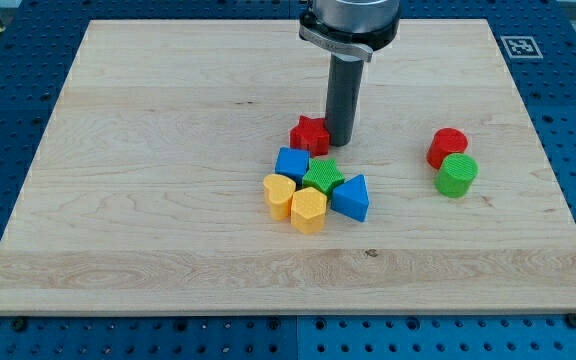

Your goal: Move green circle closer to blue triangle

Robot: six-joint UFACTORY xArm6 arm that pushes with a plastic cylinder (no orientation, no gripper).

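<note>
Nothing done yet: green circle (pixel 457 174) sits toward the table's (pixel 148 220) right edge, well apart from blue triangle (pixel 352 197), while my tip (pixel 341 143), with no gripper to open or close, rests beside the red star (pixel 309 134).

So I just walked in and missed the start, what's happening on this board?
My tip sits at the view's right of the red star, above a cluster of blocks. The job is moving the green circle closer to the blue triangle. That circle lies well to the view's right, beside a red cylinder, untouched. The triangle sits at the cluster's right edge.
</note>
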